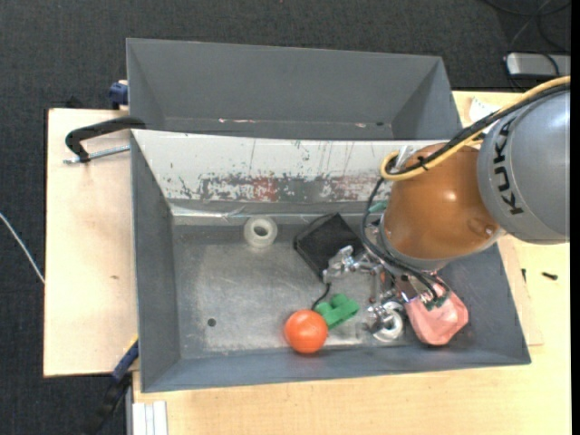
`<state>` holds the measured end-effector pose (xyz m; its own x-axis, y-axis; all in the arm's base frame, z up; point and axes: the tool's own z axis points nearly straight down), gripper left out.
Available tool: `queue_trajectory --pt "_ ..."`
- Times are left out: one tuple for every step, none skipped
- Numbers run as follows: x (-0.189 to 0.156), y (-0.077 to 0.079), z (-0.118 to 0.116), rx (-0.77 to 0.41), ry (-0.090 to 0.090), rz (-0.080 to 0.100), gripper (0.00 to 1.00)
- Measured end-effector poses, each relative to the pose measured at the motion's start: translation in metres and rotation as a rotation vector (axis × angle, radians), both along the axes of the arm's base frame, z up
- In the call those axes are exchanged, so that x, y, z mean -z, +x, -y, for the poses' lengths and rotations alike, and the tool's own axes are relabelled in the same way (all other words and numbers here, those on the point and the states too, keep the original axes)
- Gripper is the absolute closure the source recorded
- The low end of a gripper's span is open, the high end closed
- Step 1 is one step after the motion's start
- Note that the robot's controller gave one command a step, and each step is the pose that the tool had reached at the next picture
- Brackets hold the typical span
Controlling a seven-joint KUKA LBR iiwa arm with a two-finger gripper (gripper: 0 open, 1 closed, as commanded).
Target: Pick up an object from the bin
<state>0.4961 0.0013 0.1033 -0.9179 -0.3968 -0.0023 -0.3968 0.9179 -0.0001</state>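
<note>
Gripper (367, 288) low beside green piece (340, 309), partly covering pink lump (441, 322)

Single camera above bin (154, 270), angled slightly sideways.

Pincer (367, 290) hangs beside green block (338, 310), orange ball (306, 331).

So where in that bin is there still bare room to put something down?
The left half of the bin floor is bare, bordered by the left wall, the tape roll behind and the orange ball to its right. The front right is crowded: green piece and pink lump sit close under the arm.
</note>
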Motion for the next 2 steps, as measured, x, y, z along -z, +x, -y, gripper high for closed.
queue_trajectory --pt "0.0294 -0.0034 -0.01 0.211 -0.002 0.0 1.0" --pt "0.0294 -0.0034 -0.01 0.211 -0.002 0.0 1.0"
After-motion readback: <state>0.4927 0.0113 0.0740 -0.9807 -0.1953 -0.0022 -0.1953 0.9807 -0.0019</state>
